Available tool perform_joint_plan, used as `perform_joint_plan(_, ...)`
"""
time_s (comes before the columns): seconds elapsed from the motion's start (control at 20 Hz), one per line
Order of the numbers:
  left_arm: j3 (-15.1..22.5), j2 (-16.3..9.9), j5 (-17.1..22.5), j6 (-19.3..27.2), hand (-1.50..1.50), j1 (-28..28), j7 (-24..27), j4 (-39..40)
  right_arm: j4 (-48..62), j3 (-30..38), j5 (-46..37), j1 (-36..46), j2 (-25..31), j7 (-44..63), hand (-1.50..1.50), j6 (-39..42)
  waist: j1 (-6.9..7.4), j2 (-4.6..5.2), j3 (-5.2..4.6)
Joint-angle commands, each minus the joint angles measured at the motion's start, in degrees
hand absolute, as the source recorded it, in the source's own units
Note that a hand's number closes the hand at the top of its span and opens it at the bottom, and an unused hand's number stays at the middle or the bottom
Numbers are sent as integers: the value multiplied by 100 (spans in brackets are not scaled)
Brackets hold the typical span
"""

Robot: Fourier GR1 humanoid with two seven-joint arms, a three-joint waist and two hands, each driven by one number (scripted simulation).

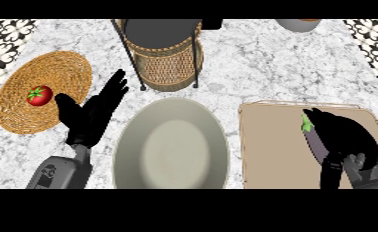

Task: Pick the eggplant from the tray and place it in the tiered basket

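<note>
A dark purple eggplant (315, 140) with a green stem lies on the tan tray (273, 146) at the lower right. My right hand (345, 136) covers it from the right, fingers curled round its body, so most of the eggplant is hidden. The tiered basket (164, 51), wicker with a black wire frame, stands at the top centre. My left hand (92, 113) rests open at the lower left, fingers straight and pointing up, holding nothing.
A large grey-white bowl (171, 146) sits between the hands. A round woven mat (46, 91) at the left carries a red tomato (39, 95). A grey bowl (299, 24) shows at the top right edge.
</note>
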State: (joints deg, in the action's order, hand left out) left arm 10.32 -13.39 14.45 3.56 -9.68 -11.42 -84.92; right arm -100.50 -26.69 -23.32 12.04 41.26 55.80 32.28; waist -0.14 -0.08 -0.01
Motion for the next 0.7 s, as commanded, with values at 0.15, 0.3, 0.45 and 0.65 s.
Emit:
perform_joint_plan(0.15,-353,-40,3,-345,0,-190,-14,275,281,321,-854,-411,-111,-335,-150,-91,-4,8,1)
perform_joint_plan(0.3,-330,88,-120,-360,0,-44,-15,184,265,575,-980,-533,-265,-458,-150,81,6,5,1)
perform_joint_plan(0.45,-375,285,-301,-70,0,-269,-268,126,264,592,-1349,-807,-503,-725,-150,-177,-4,5,2)
perform_joint_plan(0.65,-254,454,-424,-177,0,-173,-319,-48,515,950,-1487,-577,-788,-668,-150,126,12,5,1)
